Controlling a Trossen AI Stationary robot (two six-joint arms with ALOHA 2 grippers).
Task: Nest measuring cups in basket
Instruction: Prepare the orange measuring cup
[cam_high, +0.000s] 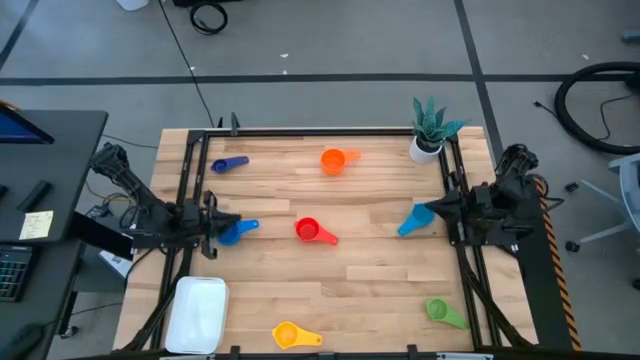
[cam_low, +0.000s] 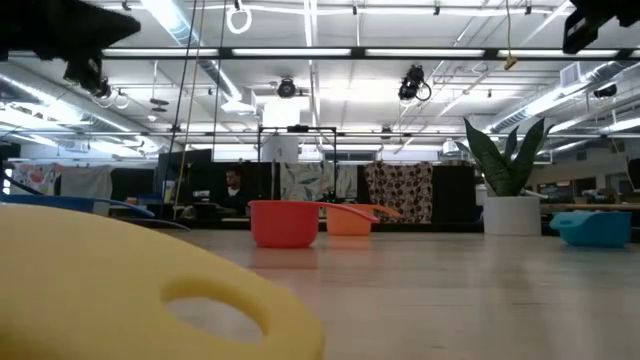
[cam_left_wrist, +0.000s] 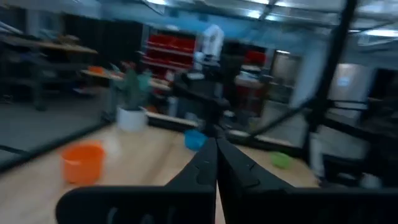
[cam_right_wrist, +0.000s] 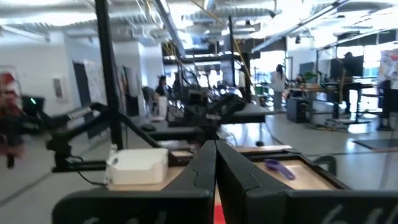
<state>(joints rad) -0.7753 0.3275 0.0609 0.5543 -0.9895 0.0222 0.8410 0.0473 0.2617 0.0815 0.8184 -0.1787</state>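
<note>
The left end effector (cam_high: 208, 222) is hovering at the left edge of the table (cam_high: 370, 270), clenched with its fingers pressed together and grasping nothing; a blue measuring cup (cam_high: 237, 231) is lying just beside it. The right end effector (cam_high: 432, 209) is hovering at the right edge of the table, likewise clenched and empty, with the light blue measuring cup (cam_high: 413, 221) lying just beside and below its tip. The dark blue measuring cup (cam_high: 229, 164) is sitting near the far left corner of the table. The orange measuring cup (cam_high: 335, 159) is sitting near the far edge at centre. The red measuring cup (cam_high: 313, 231) is resting at the middle of the table, between the two end effectors. The green measuring cup (cam_high: 443, 312) is lying near the front right corner, and the yellow measuring cup (cam_high: 294, 336) is lying at the front edge, left of centre. The basket (cam_high: 198, 314) is sitting at the front left corner, holding no cups. A white potted plant (cam_high: 429, 130) is standing upright at the far right corner. In the low view, the yellow measuring cup (cam_low: 130, 290) is filling the foreground, while the red cup (cam_low: 283, 222) and the orange cup (cam_low: 350, 219) are sitting side by side farther back.
</note>
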